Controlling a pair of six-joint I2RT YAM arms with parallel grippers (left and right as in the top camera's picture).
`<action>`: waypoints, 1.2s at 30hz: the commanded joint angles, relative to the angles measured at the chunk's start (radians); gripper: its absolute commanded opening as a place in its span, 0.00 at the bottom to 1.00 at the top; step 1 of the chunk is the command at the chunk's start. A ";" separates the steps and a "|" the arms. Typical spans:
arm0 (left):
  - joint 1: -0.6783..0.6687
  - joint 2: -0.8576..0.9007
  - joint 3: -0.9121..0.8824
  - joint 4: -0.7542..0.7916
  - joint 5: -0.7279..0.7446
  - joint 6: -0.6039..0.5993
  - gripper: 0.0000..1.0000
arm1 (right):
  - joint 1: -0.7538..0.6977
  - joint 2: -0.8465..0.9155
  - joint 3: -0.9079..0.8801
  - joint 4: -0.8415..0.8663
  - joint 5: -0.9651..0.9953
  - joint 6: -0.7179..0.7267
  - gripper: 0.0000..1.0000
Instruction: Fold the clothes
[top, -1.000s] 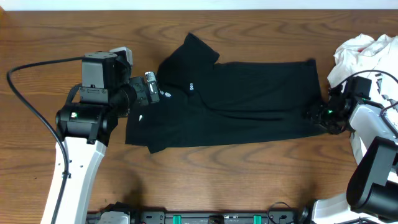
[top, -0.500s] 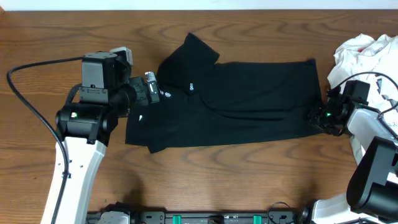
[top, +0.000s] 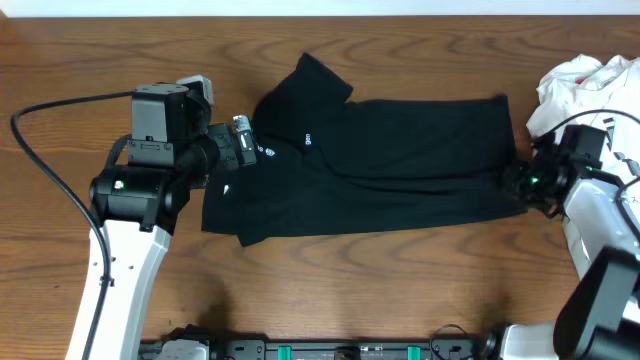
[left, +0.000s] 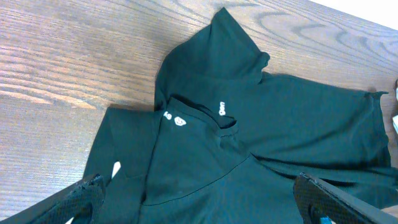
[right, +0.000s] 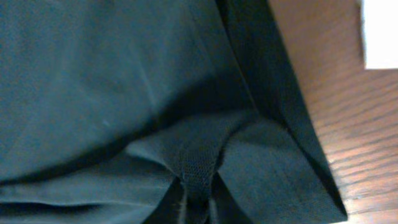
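Right claw (top: 517, 186) was clamped on hem edge of black shirt (top: 400, 160). Shirt lay spread on worktop (top: 400, 290) between both claws. Left claw (top: 243, 148) hung over collar end, fingers wide apart, holding nothing.

Risks:
- Pinch looked thin, perhaps top layer only, so fabric could slip on lift.
- White garment (top: 580, 80) just behind right claw could snag.

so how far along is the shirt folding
Early. The black shirt lies spread flat on the table, with no clear fold yet. In hand: the right tool pinches its hem; the left tool hangs open over the collar. Every fold is left.
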 joint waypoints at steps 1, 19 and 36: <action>0.003 -0.008 0.000 -0.003 0.006 0.002 0.98 | -0.006 -0.045 0.025 0.016 -0.009 0.029 0.04; 0.003 -0.008 0.000 -0.003 0.006 0.002 0.98 | -0.003 -0.029 0.009 0.150 0.003 0.069 0.10; 0.003 -0.008 0.000 -0.003 0.006 0.002 0.98 | -0.003 0.132 -0.005 0.306 0.002 0.071 0.57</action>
